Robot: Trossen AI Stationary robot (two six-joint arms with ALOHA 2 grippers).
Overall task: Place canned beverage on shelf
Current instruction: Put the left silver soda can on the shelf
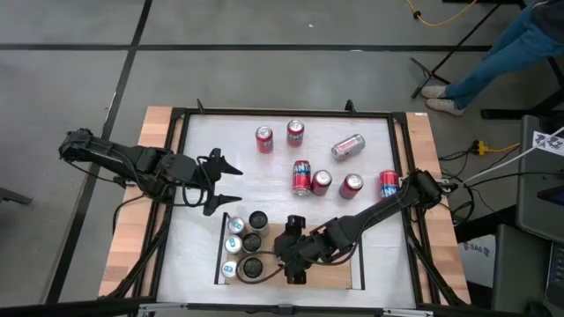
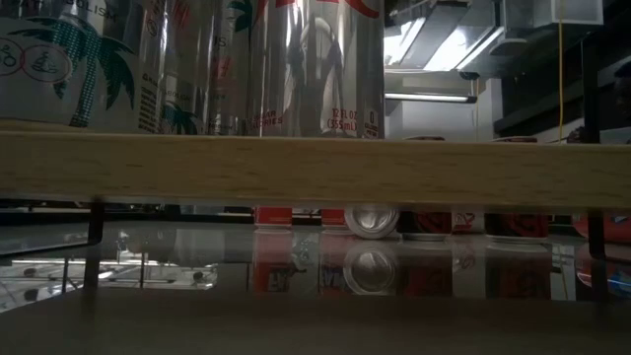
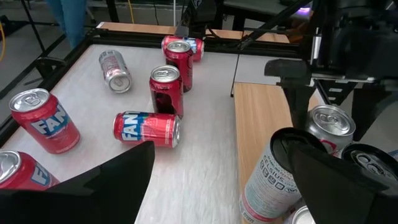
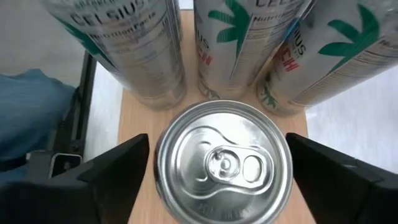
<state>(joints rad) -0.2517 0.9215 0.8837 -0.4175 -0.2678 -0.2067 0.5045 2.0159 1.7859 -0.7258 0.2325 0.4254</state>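
The light-wood shelf (image 1: 339, 269) lies at the table's near edge with several tall silver cans (image 1: 245, 242) standing on its left part. One more silver can (image 4: 222, 162) stands upright on the wood beside them. My right gripper (image 1: 291, 251) points down over this can, open, with one finger (image 4: 118, 171) on each side of its top and no touch that I can see. This can also shows in the left wrist view (image 3: 333, 124). My left gripper (image 1: 231, 182) is open and empty, above the table just left of and beyond the shelf.
Several red cans (image 1: 321, 182) stand or lie on the white tabletop beyond the shelf, and a silver can (image 1: 347, 147) lies on its side at the far right. The shelf's right part (image 3: 261, 124) is bare wood. A person's legs (image 1: 493, 53) show beyond the table's far right corner.
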